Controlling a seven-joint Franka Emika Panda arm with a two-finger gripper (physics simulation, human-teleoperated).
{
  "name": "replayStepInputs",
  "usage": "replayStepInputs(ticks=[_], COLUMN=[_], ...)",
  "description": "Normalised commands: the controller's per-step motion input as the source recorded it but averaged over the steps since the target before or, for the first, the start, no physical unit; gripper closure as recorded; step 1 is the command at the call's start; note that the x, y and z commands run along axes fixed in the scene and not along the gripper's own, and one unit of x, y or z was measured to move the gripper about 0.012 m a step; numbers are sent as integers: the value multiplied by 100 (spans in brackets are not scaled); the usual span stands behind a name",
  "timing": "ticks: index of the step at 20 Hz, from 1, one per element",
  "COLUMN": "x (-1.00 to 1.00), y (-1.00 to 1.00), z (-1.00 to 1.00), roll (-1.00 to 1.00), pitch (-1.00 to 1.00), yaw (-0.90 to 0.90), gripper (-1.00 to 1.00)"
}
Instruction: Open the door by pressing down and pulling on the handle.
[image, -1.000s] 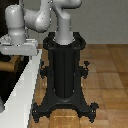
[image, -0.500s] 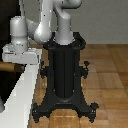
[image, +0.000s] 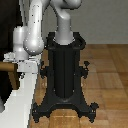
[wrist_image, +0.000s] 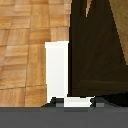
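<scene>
The robot's gripper (image: 15, 62) sits at the golden-brown handle (image: 6, 66) beside the dark door (image: 9, 30); whether its fingers clasp it cannot be told.

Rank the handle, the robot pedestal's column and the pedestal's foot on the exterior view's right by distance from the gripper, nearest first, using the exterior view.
1. Handle: right beside the gripper, at the view's left edge.
2. Pedestal column: mid-frame, toward the view's right.
3. Pedestal foot: low on the floor, farthest toward the view's right.
</scene>
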Motion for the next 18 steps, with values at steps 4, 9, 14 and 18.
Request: replayStepInputs(ticks=[4, 9, 14, 18], x=[0, 0, 0, 0], y=[25, 100, 100, 100], z=[0, 0, 0, 0], roll=[0, 0, 0, 0], pitch=[0, 0, 0, 0], yaw=[0, 0, 0, 0], gripper=[100, 100, 100, 100])
